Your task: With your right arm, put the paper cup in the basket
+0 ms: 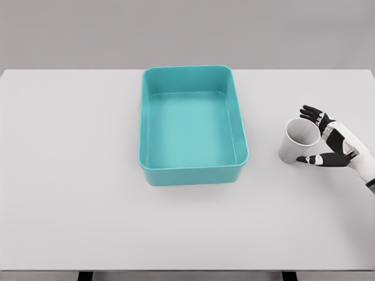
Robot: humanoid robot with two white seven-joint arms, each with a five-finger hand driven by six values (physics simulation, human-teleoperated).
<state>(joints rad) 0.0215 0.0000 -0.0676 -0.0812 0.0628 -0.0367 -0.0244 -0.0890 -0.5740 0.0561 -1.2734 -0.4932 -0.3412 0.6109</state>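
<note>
A white paper cup stands on the white table to the right of the basket, tilted slightly with its mouth toward me. The teal rectangular basket sits at the table's middle with nothing in it. My right hand comes in from the right edge. Its black-tipped fingers are spread around the cup's right side, the thumb low in front and the other fingers behind the rim. The fingers are at the cup's wall, but no closed grasp shows. The left arm is out of view.
The white table stretches wide on both sides of the basket. Its front edge runs along the bottom of the picture and its far edge lies just behind the basket.
</note>
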